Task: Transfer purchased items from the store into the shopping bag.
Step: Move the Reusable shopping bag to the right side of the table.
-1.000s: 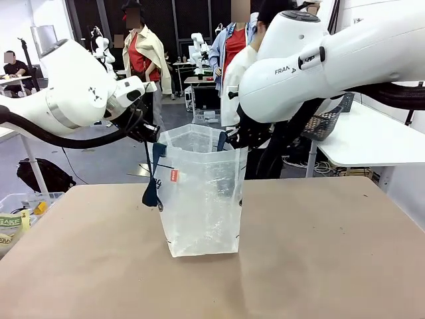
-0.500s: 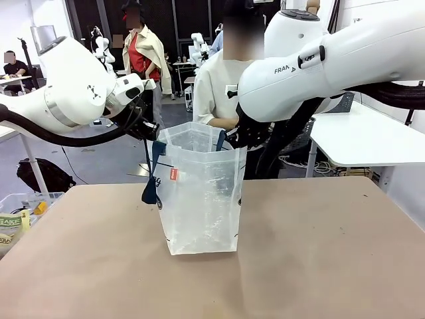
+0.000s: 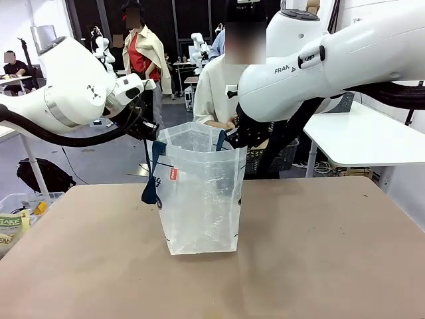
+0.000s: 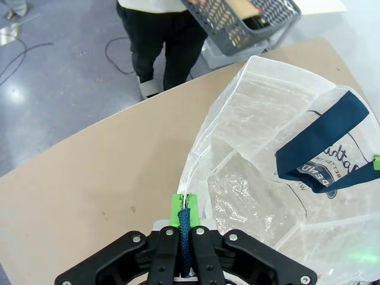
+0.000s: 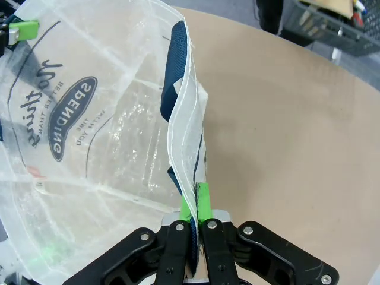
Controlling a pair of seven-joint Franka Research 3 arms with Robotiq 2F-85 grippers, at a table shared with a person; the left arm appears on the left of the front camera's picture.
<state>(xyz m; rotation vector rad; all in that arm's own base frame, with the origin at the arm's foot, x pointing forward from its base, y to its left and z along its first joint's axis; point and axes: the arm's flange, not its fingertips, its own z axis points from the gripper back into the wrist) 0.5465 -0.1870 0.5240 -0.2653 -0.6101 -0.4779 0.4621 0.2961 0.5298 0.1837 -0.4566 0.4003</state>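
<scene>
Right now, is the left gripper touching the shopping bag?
Touching. The left wrist view shows the left gripper shut on the shopping bag at its rim, with the dark blue strap pinched between its fingers.

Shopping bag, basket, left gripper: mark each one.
shopping bag (image 3: 202, 206), front view, clear front panel.
basket (image 4: 237, 32), left wrist view, lattice side wall.
left gripper (image 4: 185, 208), left wrist view, midway between its closed fingertips.

Basket (image 4: 233, 34) cut by top edge; contents (image 4: 240, 6) indistinct.
</scene>
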